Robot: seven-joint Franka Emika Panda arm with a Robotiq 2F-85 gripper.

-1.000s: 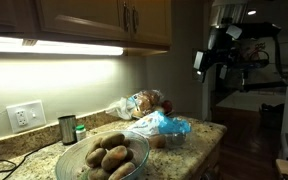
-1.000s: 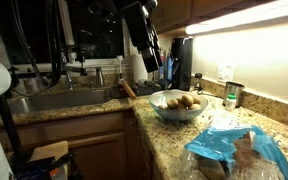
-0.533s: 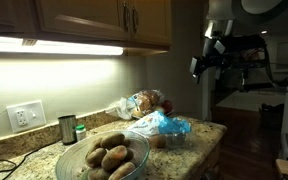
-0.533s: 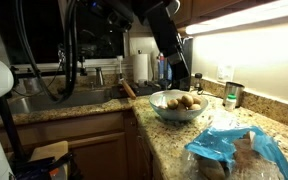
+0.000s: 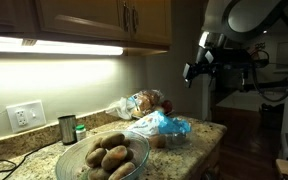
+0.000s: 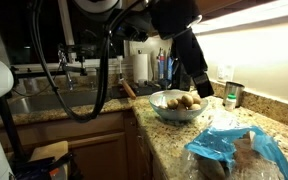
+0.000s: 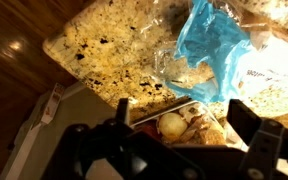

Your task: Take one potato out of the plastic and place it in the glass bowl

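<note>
Since a second ago the black two-fingered gripper had swung leftward and a little lower in an exterior view, and hung high above the right end of the speckled granite counter. Its jaws stood wide apart with nothing between them. Below it, the wrist view showed a pale round potato tucked among clear film beside the crumpled blue plastic bag. The clear glass bowl, already heaped with potatoes, sat well to the left.

What worried me was the loose plastic. A descent slightly off line would likely pinch film instead of potato and drag the whole bag along. The bag also lay near the counter's edge, so a nudged potato could roll off. A careless drop onto the heaped bowl might bounce out.
</note>
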